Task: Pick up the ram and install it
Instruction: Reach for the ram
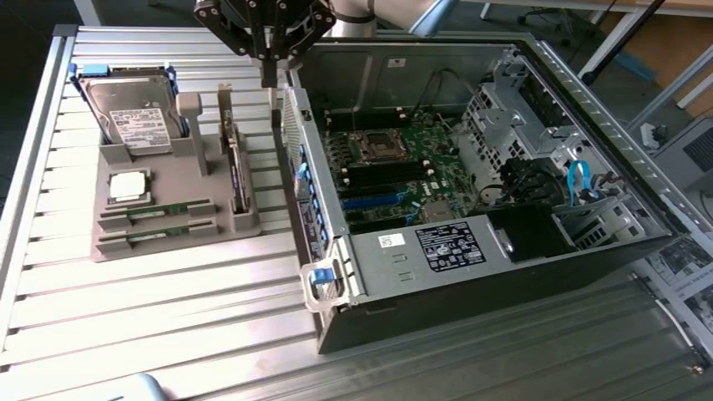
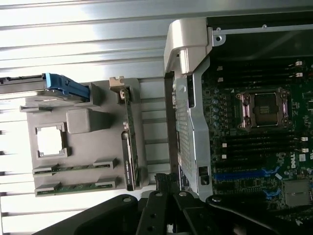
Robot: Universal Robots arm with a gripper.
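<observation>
Closed end effector (image 1: 269, 77) hangs over case edge (image 1: 292, 125); ram (image 1: 156, 210) lies well apart.

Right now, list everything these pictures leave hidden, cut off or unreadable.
- Gripper: exterior view, upper body cut off by the top edge.
- Ram sticks: both views, standing on edge in the gray holder, which hides part of their faces.
- Case sticker: exterior view, print too small to read.
- Expansion card: exterior view, edge-on, face unseen.
</observation>
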